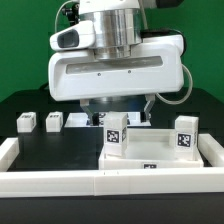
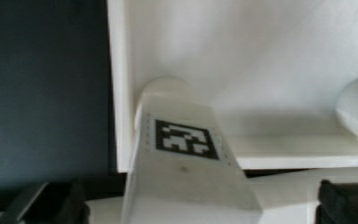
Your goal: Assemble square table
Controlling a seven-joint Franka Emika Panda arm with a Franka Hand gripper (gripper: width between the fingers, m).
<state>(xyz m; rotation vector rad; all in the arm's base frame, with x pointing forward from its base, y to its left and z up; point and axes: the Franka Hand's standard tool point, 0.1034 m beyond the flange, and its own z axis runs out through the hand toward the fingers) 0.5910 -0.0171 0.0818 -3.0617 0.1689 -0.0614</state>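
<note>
Hovering right over the square table top (image 1: 150,160) (image 2: 247,60), the big white arm (image 1: 115,60) fills the upper half of the exterior view. The top lies flat on the black worktop (image 1: 60,145), toward the exterior view's right and close to the front border rail (image 1: 50,182). Two legs stand upright on it, tags facing the camera: one leg (image 1: 115,135) (image 2: 185,150) at its nearer-left corner, a second leg (image 1: 185,135) (image 2: 357,110) at the exterior view's right. Over on the exterior view's left, two loose blocks (image 1: 25,122) (image 1: 52,122) sit side by side on the worktop, well apart from the top. Now the wrist view: the jaws are spread wide apart, one dark finger (image 2: 43,205) on each side of the tagged leg, nothing clamped. Whether either finger touches the leg, I cannot tell.
</note>
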